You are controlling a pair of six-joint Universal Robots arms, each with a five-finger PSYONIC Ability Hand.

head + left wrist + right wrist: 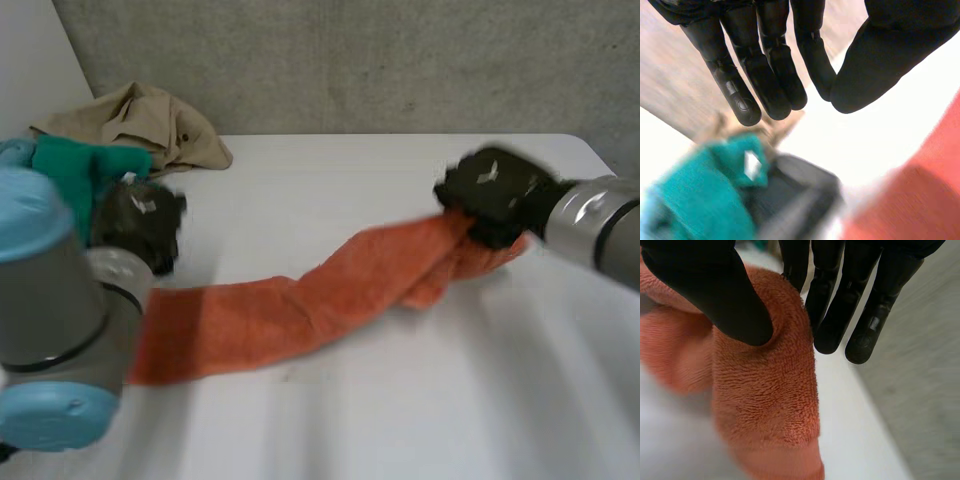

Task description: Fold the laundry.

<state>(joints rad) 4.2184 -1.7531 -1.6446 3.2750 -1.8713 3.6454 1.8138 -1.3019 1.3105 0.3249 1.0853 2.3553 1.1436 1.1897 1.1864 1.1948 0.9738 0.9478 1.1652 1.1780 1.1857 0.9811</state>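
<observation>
The white table [330, 200] runs back to a grey wall. An orange towel [300, 305] lies stretched across the table's middle as a long, rumpled band. Its left end is flat on the surface and its right end is bunched and folded over itself. A crumpled tan garment [150, 125] sits in a heap at the far left corner. A teal cloth [75, 170] lies just beside the garment, near the towel's left end.

Head view: from behind and between the arms, looking down over the flat white table [420, 420] toward the rough grey wall [400, 60]. Wrist views: close along the black left hand [775, 80] and black right hand [832, 320], each sharing the long orange terry towel [260, 320] with the head view.
</observation>
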